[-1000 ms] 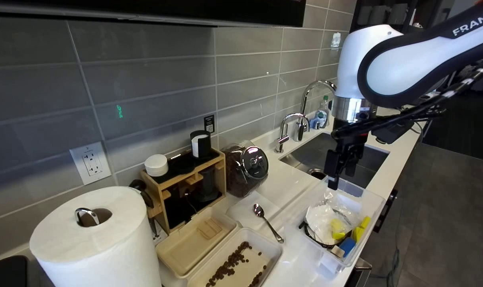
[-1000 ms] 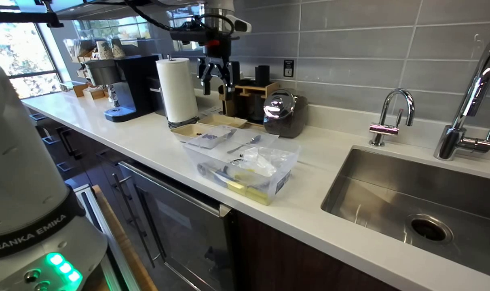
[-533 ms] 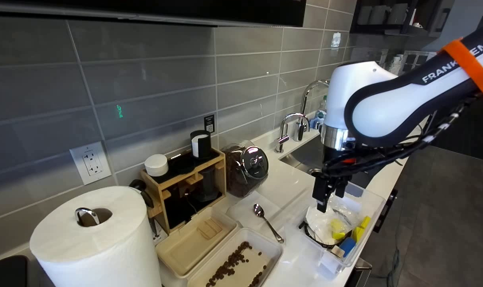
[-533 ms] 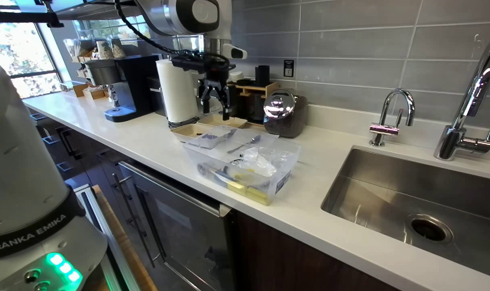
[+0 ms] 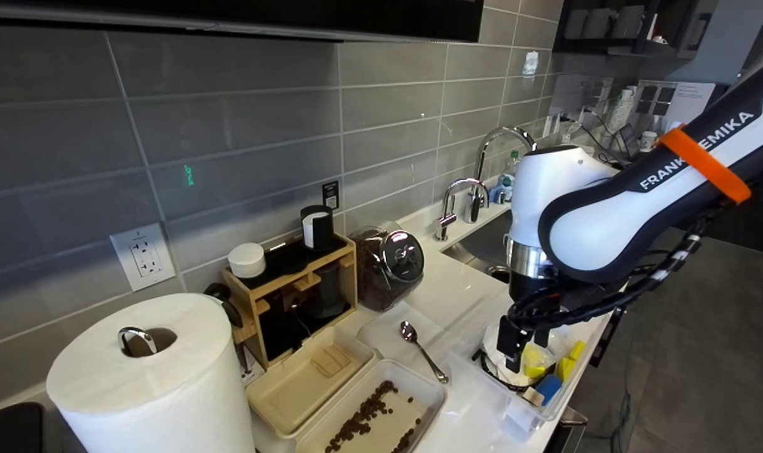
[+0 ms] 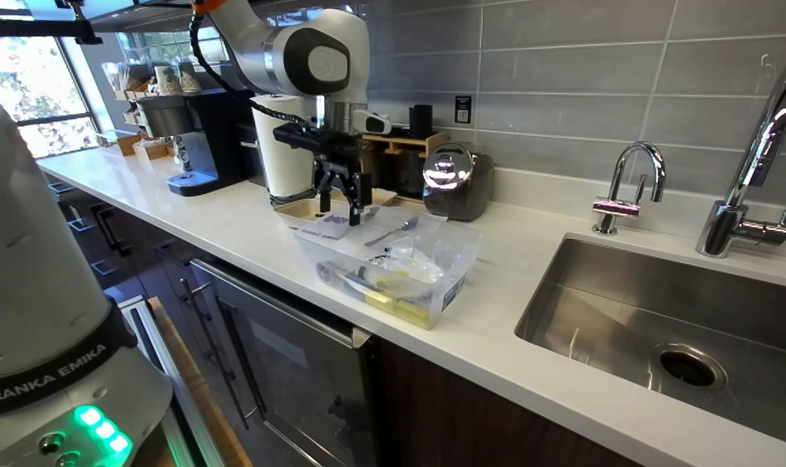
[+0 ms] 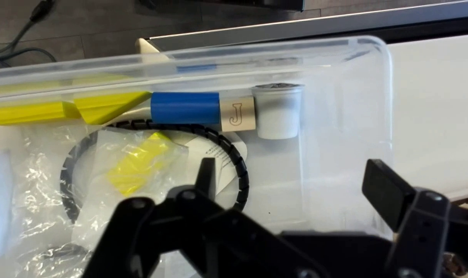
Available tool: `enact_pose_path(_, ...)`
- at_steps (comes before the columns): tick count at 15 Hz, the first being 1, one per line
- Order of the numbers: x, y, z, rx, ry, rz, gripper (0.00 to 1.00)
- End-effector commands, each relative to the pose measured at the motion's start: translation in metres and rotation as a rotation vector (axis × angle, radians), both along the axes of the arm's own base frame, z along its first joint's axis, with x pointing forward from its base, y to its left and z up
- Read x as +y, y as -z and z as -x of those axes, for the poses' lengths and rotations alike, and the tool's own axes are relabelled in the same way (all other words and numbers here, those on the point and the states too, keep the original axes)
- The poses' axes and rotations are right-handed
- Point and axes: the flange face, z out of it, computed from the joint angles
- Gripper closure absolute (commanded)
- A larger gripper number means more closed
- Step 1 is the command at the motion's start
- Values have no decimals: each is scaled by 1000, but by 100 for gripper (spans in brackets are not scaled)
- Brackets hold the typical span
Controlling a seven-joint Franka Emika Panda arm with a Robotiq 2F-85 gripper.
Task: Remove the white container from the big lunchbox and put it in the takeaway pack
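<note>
the white container [image 7: 278, 114], taken to be the small cup with a darker wide end, is seen inside the big lunchbox [image 7: 346, 100], close to the long wall at the front edge of the counter [image 7: 434, 96]. the gripper [image 7: 290, 173] is held above one end of the lunchbox, its fingers [image 7: 207, 173] spread wide, with nothing gripped between them. in the wrist view the container is found ahead of the fingertips, toward that long wall, and roughly centred between the lines of the two fingers. its axis, wide end to narrow end, is set across the closing direction (whether it is stood up or laid on its side cannot be told), so both flanks should be met by the pads. a shift toward the long wall and then a descent are judged to be called for. the tight side is likely to be the one where a wooden block [image 7: 237, 114], marked with a j, is placed just beside the container. the takeaway pack [image 5: 306, 393] has yet to be reached, one half being strewn with dark beans [image 5: 362, 415]
</note>
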Motion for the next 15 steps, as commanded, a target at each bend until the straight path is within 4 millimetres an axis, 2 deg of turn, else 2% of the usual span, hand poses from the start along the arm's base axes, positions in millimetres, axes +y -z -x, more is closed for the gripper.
enact_pose_path(1,7,23,8,21,29,-18,26)
enact_pose_path(3,11,33,11,42,29,-22,35)
enact_pose_path(4,13,38,12,52,27,-31,43)
enact_pose_path(7,17,49,15,76,34,-40,42)
enact_pose_path(10,19,59,16,83,36,-45,33)
enact_pose_path(15,19,69,12,48,40,-58,35)
